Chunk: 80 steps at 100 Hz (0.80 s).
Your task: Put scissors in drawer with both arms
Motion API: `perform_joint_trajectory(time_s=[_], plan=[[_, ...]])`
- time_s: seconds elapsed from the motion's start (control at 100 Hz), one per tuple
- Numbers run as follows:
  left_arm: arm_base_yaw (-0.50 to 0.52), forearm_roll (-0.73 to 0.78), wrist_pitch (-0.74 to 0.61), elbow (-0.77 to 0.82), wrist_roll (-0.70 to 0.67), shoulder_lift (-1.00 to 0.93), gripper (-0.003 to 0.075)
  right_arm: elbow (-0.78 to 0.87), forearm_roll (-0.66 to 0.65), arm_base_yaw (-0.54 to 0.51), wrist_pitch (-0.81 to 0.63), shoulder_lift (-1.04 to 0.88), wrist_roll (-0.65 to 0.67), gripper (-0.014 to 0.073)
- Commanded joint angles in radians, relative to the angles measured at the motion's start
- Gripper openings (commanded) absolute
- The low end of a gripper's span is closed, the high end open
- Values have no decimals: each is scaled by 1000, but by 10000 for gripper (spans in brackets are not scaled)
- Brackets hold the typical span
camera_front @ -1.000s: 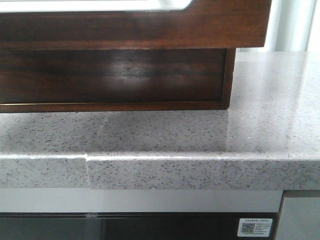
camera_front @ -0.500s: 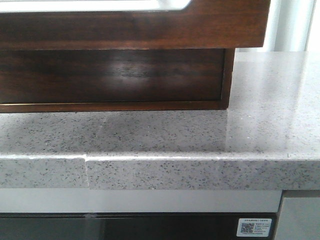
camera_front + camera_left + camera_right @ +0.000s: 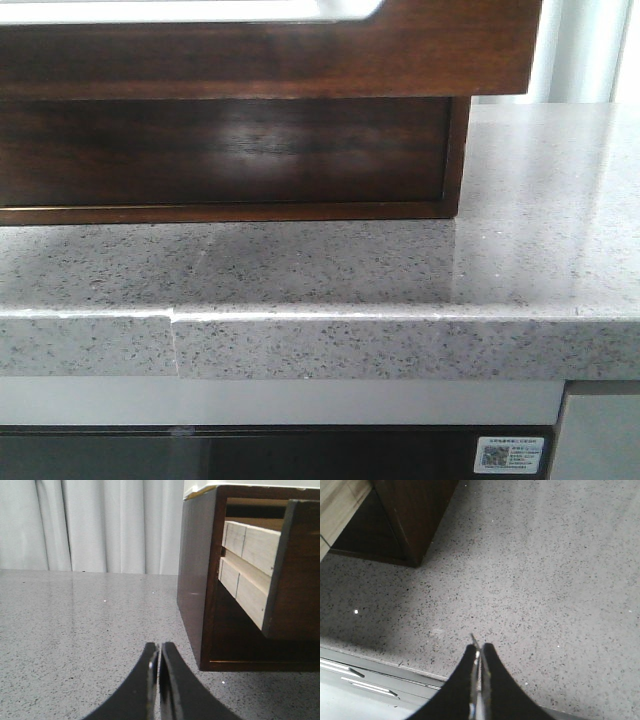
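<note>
The drawer (image 3: 300,55) is a glossy dark-brown front with a pale round-cornered area along its top edge. It stands pulled out from the dark wooden cabinet (image 3: 230,150). In the left wrist view the drawer front (image 3: 295,565) juts forward and shows its pale wood side (image 3: 245,570). My left gripper (image 3: 159,652) is shut and empty, low over the counter beside the cabinet. My right gripper (image 3: 479,652) is shut on a thin metal blade, the scissors (image 3: 473,639). Only the pointed tip shows past the fingers. Neither gripper shows in the front view.
The cabinet stands on a speckled grey stone counter (image 3: 520,240) with a seam in its front edge (image 3: 173,320). White curtains (image 3: 100,525) hang behind. The right wrist view shows the cabinet corner (image 3: 415,515) and the counter edge, with grey fittings (image 3: 360,680) below.
</note>
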Motion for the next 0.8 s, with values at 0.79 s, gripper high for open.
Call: perform_joint_trajectory(time_s=[0.79], plan=[[-8, 1, -83, 36, -11, -30, -20, 637, -220, -2, -789, -614, 193, -69]])
